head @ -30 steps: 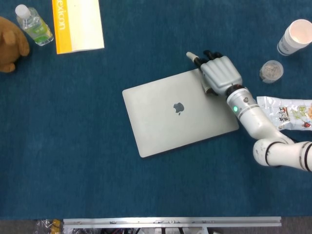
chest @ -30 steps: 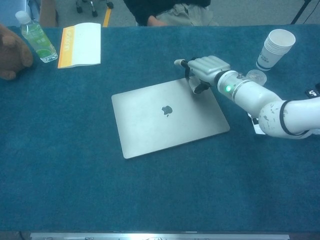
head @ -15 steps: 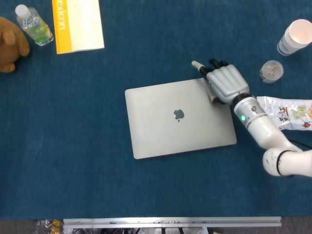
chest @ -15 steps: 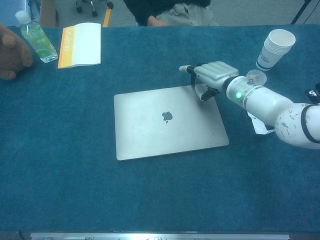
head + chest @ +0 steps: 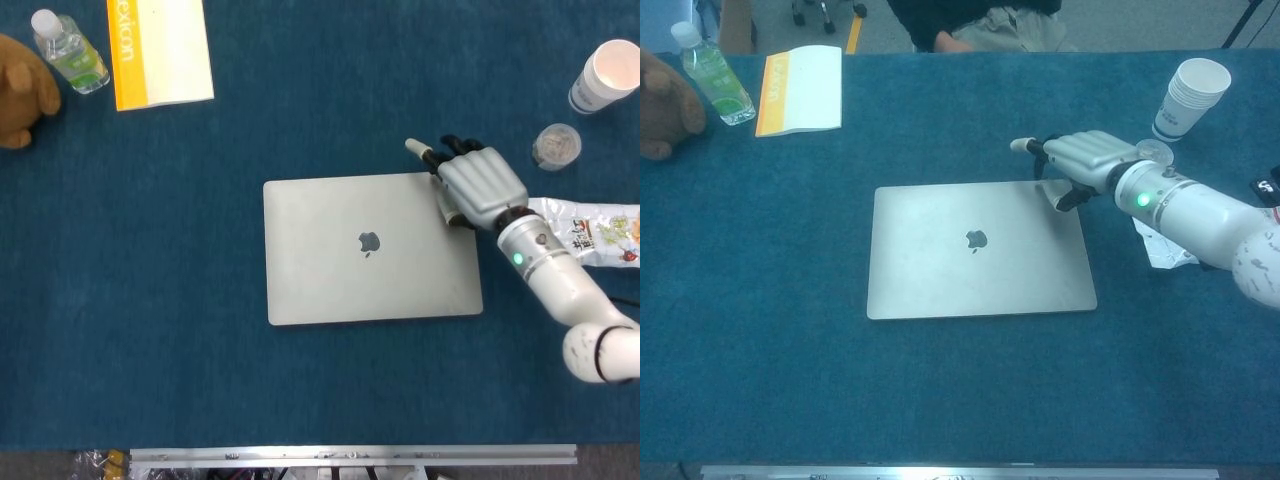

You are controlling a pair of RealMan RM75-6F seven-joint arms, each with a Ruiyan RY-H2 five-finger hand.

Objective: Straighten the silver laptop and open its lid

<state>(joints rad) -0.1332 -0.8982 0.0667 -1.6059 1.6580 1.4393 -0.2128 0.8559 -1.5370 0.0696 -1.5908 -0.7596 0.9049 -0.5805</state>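
The silver laptop (image 5: 370,248) (image 5: 980,250) lies shut on the blue table, its edges now square to the table front. My right hand (image 5: 475,185) (image 5: 1080,160) rests at the laptop's far right corner, fingers curled down over that corner and touching it, one finger sticking out to the left. It holds nothing. My left hand is in neither view.
A yellow and white book (image 5: 160,50) (image 5: 800,88), a water bottle (image 5: 68,50) (image 5: 712,72) and a brown plush toy (image 5: 22,90) sit far left. Paper cups (image 5: 605,75) (image 5: 1188,95), a small lidded jar (image 5: 556,146) and a snack packet (image 5: 590,230) lie at the right.
My right hand moved right and towards the front, turning the laptop clockwise from a skewed lie to square with the table. The lid stayed shut.
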